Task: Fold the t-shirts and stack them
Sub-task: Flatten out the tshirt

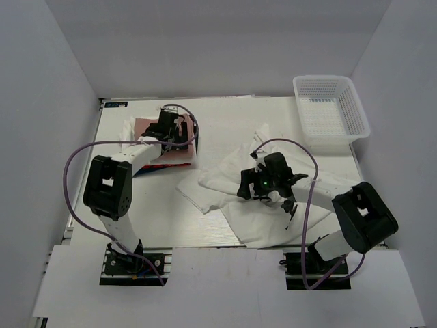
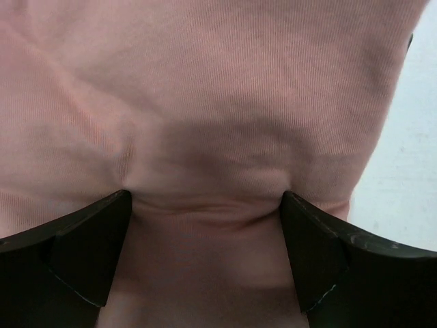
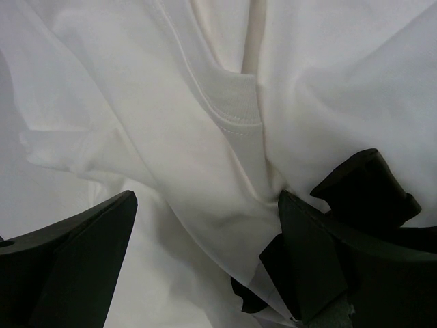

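A dusty-pink t-shirt (image 1: 145,128) lies on top of a stack of folded t-shirts at the back left, with red (image 1: 179,160) and dark layers under it. My left gripper (image 1: 171,131) stands open on this stack. In the left wrist view its fingertips (image 2: 123,201) press into the pink cloth (image 2: 205,102), which puckers between them, and the gripper (image 2: 205,199) holds nothing. A large white t-shirt (image 1: 222,181) lies crumpled mid-table. My right gripper (image 1: 263,186) is low over it and open (image 3: 206,199). White folds and a patch of black print (image 3: 362,184) lie between and beside its fingers.
A white plastic mesh basket (image 1: 331,113) stands at the back right corner. White walls close in the table on the left, back and right. Each arm's purple cable (image 1: 75,160) loops beside it.
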You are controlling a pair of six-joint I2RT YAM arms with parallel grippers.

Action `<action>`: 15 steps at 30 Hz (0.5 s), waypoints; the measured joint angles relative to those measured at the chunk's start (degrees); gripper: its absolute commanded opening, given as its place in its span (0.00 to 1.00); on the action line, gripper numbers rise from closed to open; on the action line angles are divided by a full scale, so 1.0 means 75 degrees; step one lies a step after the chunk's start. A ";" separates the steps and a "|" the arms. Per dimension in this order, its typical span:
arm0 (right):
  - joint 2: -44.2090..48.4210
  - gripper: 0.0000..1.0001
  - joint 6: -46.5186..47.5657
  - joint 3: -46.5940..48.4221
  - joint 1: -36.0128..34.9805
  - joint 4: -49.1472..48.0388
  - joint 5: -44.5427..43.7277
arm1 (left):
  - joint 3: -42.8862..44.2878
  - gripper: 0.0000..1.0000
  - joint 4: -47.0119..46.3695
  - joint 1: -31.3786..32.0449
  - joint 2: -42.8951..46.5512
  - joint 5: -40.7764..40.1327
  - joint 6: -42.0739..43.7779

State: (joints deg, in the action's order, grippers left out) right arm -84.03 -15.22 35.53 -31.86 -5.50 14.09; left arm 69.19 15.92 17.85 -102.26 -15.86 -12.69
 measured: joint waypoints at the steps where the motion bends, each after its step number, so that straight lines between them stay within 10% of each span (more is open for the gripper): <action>1: -0.0012 0.90 0.0012 0.0015 0.0000 0.0000 0.0000 | 0.0061 1.00 -0.0023 -0.0038 -0.0067 0.0000 0.0006; 15: -0.0705 0.90 0.0070 0.0714 0.0003 0.0073 -0.0006 | 0.0522 1.00 -0.2020 -0.1871 -0.1183 0.1227 0.1364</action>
State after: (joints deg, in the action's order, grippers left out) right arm -89.32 -14.70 40.88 -31.83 -4.95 14.04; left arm 73.10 0.78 3.81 -111.13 -6.66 -2.46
